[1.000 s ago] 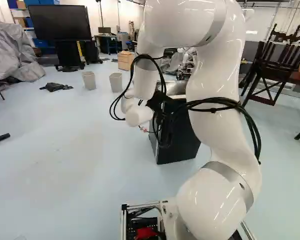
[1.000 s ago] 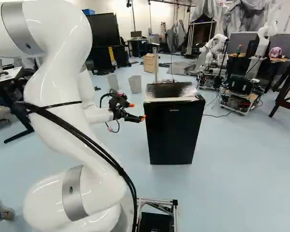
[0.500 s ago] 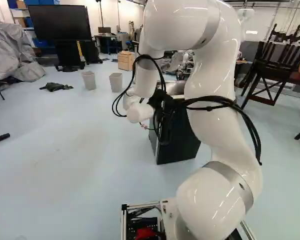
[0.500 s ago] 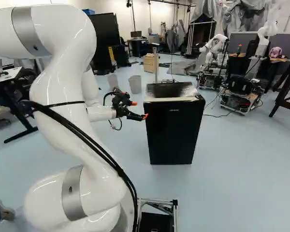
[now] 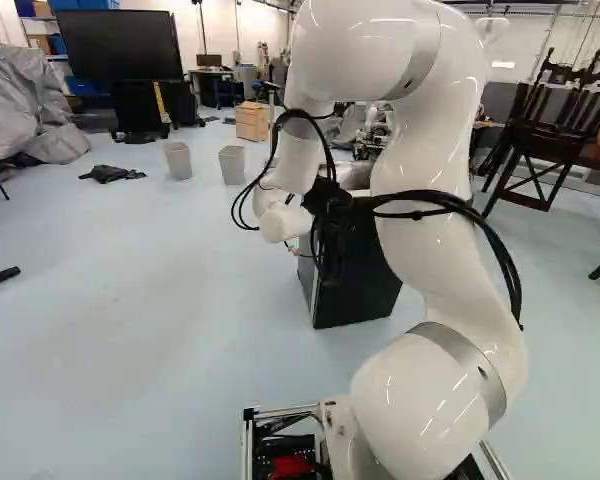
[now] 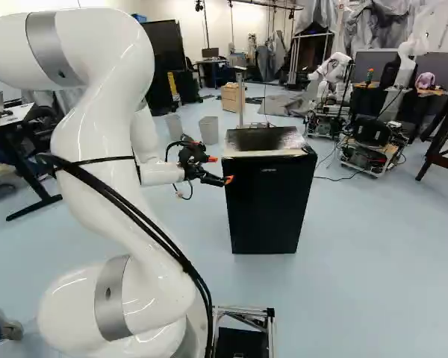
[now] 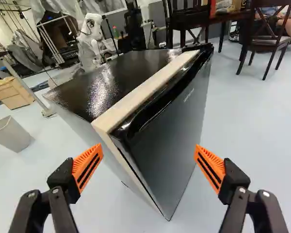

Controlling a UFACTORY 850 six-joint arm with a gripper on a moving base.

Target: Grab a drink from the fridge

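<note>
One black, orange-padded claw (image 6: 220,169), open, shifted slightly toward one boxy black fridge (image 6: 269,209); two tapered grey bins (image 5: 232,165) unmoved.

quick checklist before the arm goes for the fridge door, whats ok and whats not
1. Gripper open: ok, its fingers stand wide apart.
2. Gripper empty: ok, nothing is held.
3. Lined up with the fridge: ok, in the wrist view its near corner lies ahead, between the fingers.
4. Gripper free of contact with the door: cannot tell, the right base view shows one fingertip very near its edge.
5. Door open: not ok, it looks shut.
6. Drink in sight: not ok, none shows.
</note>
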